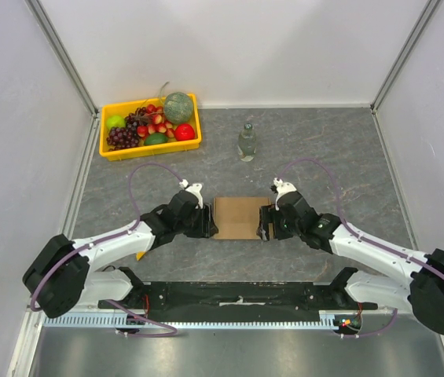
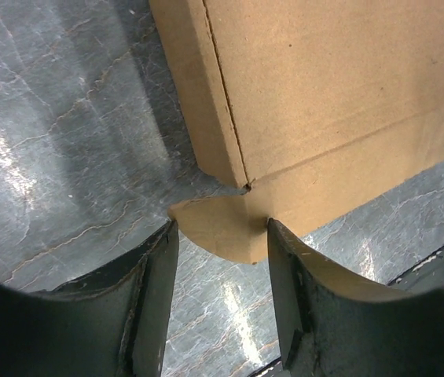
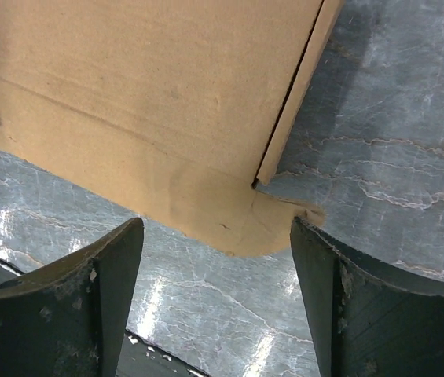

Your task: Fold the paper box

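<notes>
The paper box (image 1: pixel 237 217) is plain brown cardboard lying flat on the grey table between the two arms. My left gripper (image 1: pixel 207 223) is open at its left edge. In the left wrist view the box (image 2: pixel 332 94) fills the top and a rounded corner tab (image 2: pixel 222 229) lies between the two open fingers (image 2: pixel 155 290). My right gripper (image 1: pixel 267 223) is open at the box's right edge. In the right wrist view the box (image 3: pixel 143 86) shows a rounded tab (image 3: pixel 241 224) lying between the spread fingers (image 3: pixel 320 283). Neither gripper holds anything.
A yellow tray (image 1: pixel 108 150) of fruit stands at the back left. A small clear bottle (image 1: pixel 246 142) stands upright behind the box. The arms' black base rail (image 1: pixel 237 297) runs along the near edge. White walls enclose the table.
</notes>
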Tool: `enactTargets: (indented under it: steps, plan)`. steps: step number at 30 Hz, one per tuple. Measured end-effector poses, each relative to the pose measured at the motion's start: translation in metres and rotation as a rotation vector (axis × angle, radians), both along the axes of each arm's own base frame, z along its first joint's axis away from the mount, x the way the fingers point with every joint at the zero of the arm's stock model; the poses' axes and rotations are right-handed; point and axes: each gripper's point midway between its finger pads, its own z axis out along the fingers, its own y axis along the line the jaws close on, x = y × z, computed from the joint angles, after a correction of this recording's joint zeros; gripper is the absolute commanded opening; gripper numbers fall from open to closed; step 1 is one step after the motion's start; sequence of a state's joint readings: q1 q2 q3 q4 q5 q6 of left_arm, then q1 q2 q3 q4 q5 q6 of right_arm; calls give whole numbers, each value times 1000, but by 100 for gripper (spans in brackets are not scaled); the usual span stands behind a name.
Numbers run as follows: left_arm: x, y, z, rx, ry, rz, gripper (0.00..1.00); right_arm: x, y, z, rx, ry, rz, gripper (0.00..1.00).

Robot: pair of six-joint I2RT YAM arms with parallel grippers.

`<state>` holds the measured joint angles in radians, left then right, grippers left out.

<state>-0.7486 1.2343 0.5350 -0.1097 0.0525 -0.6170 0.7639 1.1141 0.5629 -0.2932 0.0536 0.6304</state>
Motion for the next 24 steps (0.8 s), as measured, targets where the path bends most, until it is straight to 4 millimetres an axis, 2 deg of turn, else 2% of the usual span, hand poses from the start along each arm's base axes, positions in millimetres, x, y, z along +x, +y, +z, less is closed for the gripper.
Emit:
enactTargets:
  steps: [4, 9, 24]
  plan:
    - [4, 4, 8, 10, -25, 22, 62, 4, -4, 8, -3, -41, -13, 87]
    - [10, 7, 16, 21, -52, 47, 66, 6, -10, 6, -32, -51, -22, 92]
    - [13, 5, 7, 51, -24, 48, 69, 7, -13, -6, -69, -23, -22, 95]
